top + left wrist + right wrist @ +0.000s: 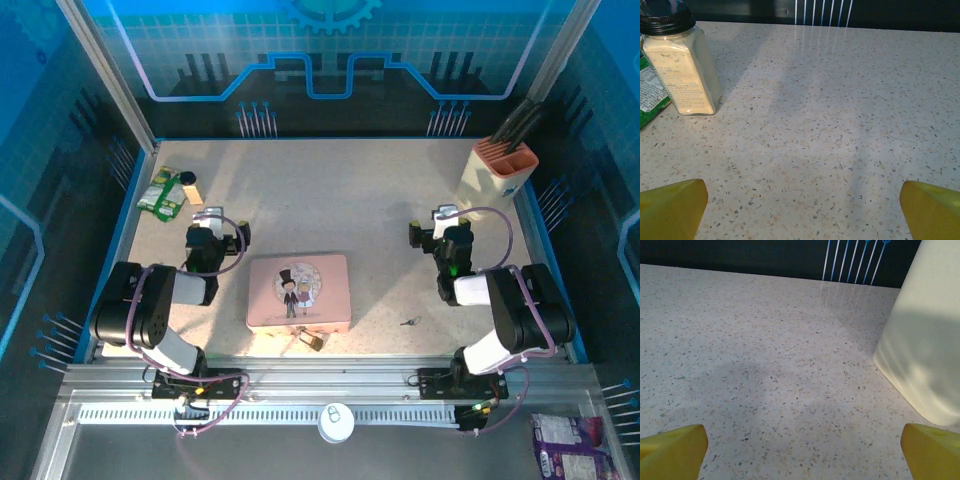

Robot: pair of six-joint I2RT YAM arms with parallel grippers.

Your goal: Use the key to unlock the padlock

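1. Top external view: we count one padlock point(312, 340), at the near edge of one pink tin point(298, 290).
2. One key point(409, 322) lies on the table point(350, 200), right of the tin and apart from it.
3. We count two grippers: the left gripper point(800, 210) and the right gripper point(800, 452), each with fingers spread wide, holding nothing.
4. One spice jar point(682, 65) stands beyond the left gripper, and one knife block point(925, 340) beyond the right.

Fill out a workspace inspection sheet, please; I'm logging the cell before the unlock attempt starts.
Surface: speckled table, pale.
Job's things: padlock at the pink tin's near edge; key lying apart, toward the right arm.
Clutter: spice jar, green packet, cream holder with dark handles.
Grippers: left end effector and right end effector open, empty.
Cables: purple cables looped along both arms.
Surroundings: blue panel walls.
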